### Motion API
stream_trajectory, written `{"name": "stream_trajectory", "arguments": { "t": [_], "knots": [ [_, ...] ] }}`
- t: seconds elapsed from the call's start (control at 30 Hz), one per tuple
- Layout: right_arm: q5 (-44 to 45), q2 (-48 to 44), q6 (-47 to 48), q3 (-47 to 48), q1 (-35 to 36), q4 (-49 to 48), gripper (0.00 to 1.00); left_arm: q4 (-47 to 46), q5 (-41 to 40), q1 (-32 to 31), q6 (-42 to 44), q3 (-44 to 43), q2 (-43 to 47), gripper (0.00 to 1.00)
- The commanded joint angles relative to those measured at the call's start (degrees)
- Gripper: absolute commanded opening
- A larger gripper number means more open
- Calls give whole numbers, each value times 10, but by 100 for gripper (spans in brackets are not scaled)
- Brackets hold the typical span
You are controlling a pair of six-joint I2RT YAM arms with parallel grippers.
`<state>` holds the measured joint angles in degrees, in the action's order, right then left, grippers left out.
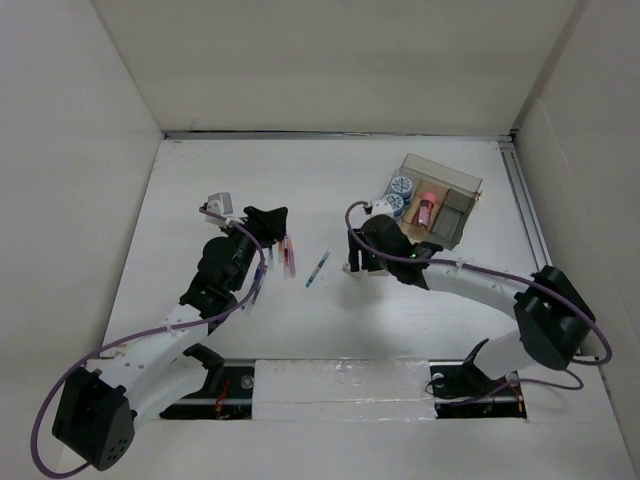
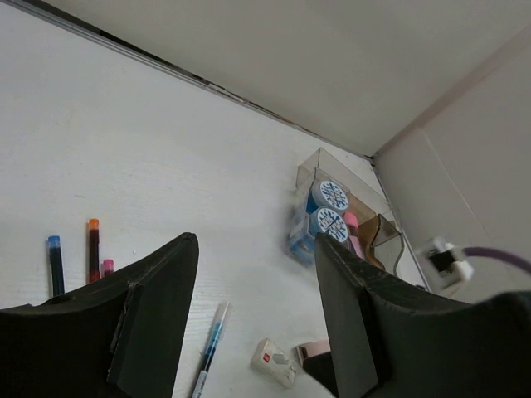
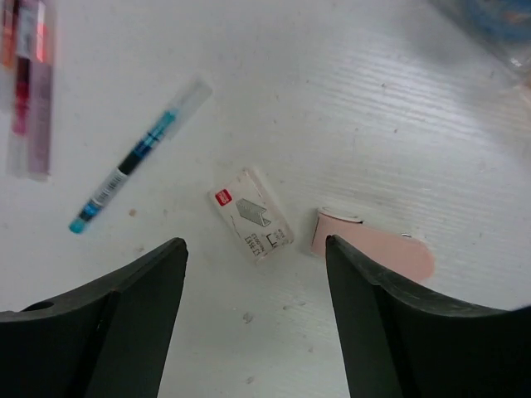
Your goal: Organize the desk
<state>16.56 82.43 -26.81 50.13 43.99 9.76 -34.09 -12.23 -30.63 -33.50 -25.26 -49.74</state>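
Note:
The white desk (image 1: 250,170) holds loose stationery. My left gripper (image 1: 268,216) is open and empty, held above several coloured pens (image 1: 286,256); in its wrist view (image 2: 255,249) those pens (image 2: 93,249) lie at the left. A blue pen (image 1: 318,267) lies between the arms and shows in both wrist views (image 2: 211,344) (image 3: 137,157). My right gripper (image 1: 361,260) is open and empty, low over a small white staple box (image 3: 250,214) with a pink stapler (image 3: 373,249) beside it. The open jaws stand either side of the box, not touching it.
A clear compartmented organizer (image 1: 455,185) stands at the back right, holding two blue-capped round items (image 1: 400,186) and a pink item (image 1: 428,208). It also shows in the left wrist view (image 2: 325,162). Pale walls enclose three sides. A silvery strip (image 1: 340,380) runs along the near edge.

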Motion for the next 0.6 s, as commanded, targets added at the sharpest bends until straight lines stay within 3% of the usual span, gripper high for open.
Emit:
{"name": "stream_trajectory", "arguments": {
  "t": [0.0, 0.07, 0.43, 0.53, 0.57],
  "knots": [
    [2, 65, 39, 40, 13, 24, 73, -27, 0, 1, 4, -4, 7, 54],
    [2, 115, 54, 74, 27, 27, 70, -27, -6, 1, 5, 1, 19, 54],
    [2, 186, 62, 103, 27, 11, 64, -24, -12, 1, 7, 1, 26, 54],
    [-1, 193, 53, 96, 27, 11, 52, -22, -18, 1, 8, 1, 26, 54],
    [-5, 193, 51, 94, 27, 11, 41, -22, -18, 1, 8, 1, 25, 54]
  ]
}}
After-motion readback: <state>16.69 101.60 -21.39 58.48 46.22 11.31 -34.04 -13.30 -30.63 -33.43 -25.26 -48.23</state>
